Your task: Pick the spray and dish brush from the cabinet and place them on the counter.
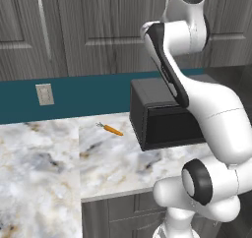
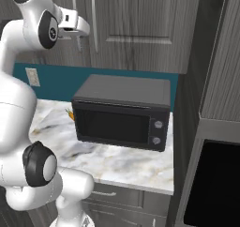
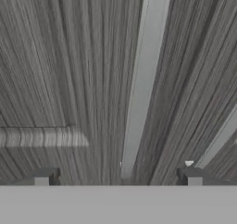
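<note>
In the left base view, the cabinet (image 1: pixel 98 30) is seen shut across the top, its silver bar handle (image 1: pixel 43 25) at about ten o'clock, so the spray and dish brush are judged to be shut inside it. The worktop (image 1: pixel 44 173) spreads below, with a carrot (image 1: pixel 111 129) lying near the black microwave (image 1: pixel 162 119). The door is judged to be the step in hand; a centred hold on the bar is advised, with the pull kept along the door's swing.

In the right base view, the hand (image 2: pixel 80 30) is raised to about eleven o'clock, just beside a long handle (image 2: pixel 94 22) of the closed dark wood-grain doors.

In the hand view, the hand (image 3: pixel 118 177) is held wide open and empty, its fingertips (image 3: pixel 42 177) set either side of the pale bar (image 3: pixel 143 79), which runs from six towards one o'clock. A square approach is advised before closing.
</note>
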### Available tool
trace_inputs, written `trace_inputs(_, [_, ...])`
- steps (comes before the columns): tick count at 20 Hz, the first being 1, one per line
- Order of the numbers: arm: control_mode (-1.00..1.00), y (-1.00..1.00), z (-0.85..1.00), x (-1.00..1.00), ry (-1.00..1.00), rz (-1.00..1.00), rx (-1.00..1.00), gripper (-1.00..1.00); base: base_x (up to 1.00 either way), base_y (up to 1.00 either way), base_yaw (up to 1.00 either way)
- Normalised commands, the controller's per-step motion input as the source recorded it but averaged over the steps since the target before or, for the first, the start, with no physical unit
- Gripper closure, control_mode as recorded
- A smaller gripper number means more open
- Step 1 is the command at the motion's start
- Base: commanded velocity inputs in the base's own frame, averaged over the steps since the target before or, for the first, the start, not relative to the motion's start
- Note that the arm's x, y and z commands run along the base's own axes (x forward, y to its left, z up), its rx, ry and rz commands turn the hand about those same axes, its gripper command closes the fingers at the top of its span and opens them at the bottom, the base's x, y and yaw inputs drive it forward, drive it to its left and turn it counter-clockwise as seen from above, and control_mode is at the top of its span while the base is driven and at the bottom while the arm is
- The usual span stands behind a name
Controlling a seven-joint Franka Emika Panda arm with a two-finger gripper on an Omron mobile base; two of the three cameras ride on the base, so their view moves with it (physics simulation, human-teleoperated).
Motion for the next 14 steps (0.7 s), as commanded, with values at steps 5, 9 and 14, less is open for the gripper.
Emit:
trace_inputs(5, [-1.00, -0.20, -0.14, 0.26, -0.09, 0.06, 0.02, -1.00, 0.00, 0.00, 0.00])
trace_inputs(9, [-1.00, -0.21, -0.06, 0.22, -0.06, 0.02, 0.00, -1.00, 0.00, 0.00, 0.00])
trace_inputs(14, [-1.00, 0.10, -0.17, 0.37, -0.05, 0.04, 0.00, -1.00, 0.00, 0.00, 0.00])
